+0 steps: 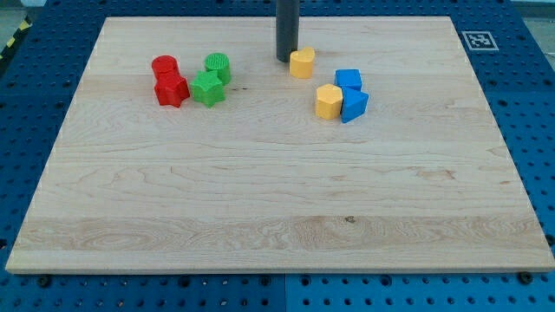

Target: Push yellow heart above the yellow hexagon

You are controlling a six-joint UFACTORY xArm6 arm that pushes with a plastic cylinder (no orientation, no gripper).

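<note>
Wood board (260,199) on blue pegboard (538,104); my tip (285,59) touches yellow heart (302,62).

Block count: 2 red (165,67) (172,89), 2 green (218,66) (208,88), 2 yellow (302,63) (329,101), 2 blue (349,80) (354,105). Eight total.

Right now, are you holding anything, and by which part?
Nothing is held; I only push. My tip rests on the board just left of the yellow heart, which lies above the yellow hexagon.
</note>
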